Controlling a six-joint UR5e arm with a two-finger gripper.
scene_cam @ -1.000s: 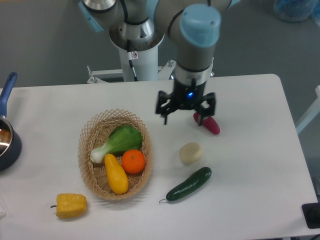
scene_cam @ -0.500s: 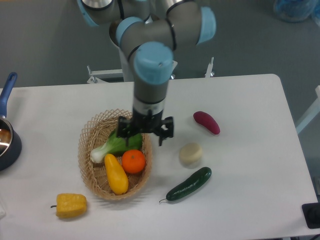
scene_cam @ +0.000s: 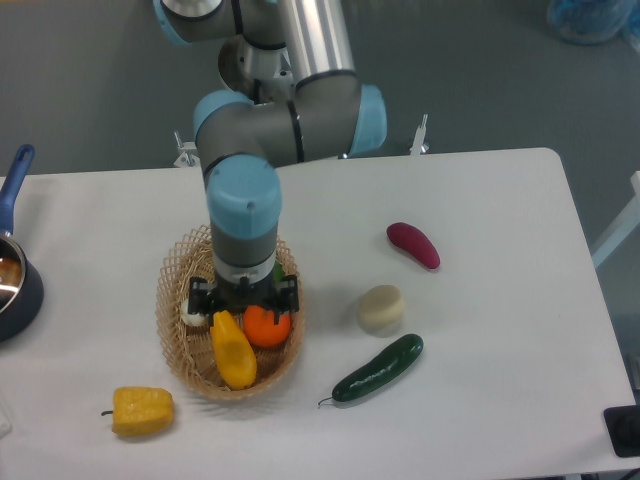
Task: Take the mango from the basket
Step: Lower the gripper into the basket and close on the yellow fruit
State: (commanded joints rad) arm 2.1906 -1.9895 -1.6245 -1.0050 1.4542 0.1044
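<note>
A fixed camera looks down on a white table [scene_cam: 500, 200]. A grey and light-blue robot arm reaches down into an oval, light tan woven wicker basket [scene_cam: 172, 290]. Its black two-finger gripper [scene_cam: 244, 305] hangs over the basket's middle, its jaws spread apart with nothing between them.

The glossy yellow-orange elongated mango [scene_cam: 233, 351] lies inside the basket, just below the gripper toward six o'clock. Its upper end sits right under the gripper body; its long axis runs from about eleven o'clock to five o'clock. The coming grasp likely needs the fingers to close across that axis.

Touching the mango at two o'clock is a round orange fruit [scene_cam: 268, 326], partly hidden by the gripper. A leafy green vegetable [scene_cam: 278, 271] shows only as slivers behind the arm.

Outside the basket lie a blocky yellow bell pepper [scene_cam: 142, 411], a dark green cucumber [scene_cam: 379, 369], a pale round item [scene_cam: 381, 308], and a magenta oblong vegetable [scene_cam: 413, 245].
</note>
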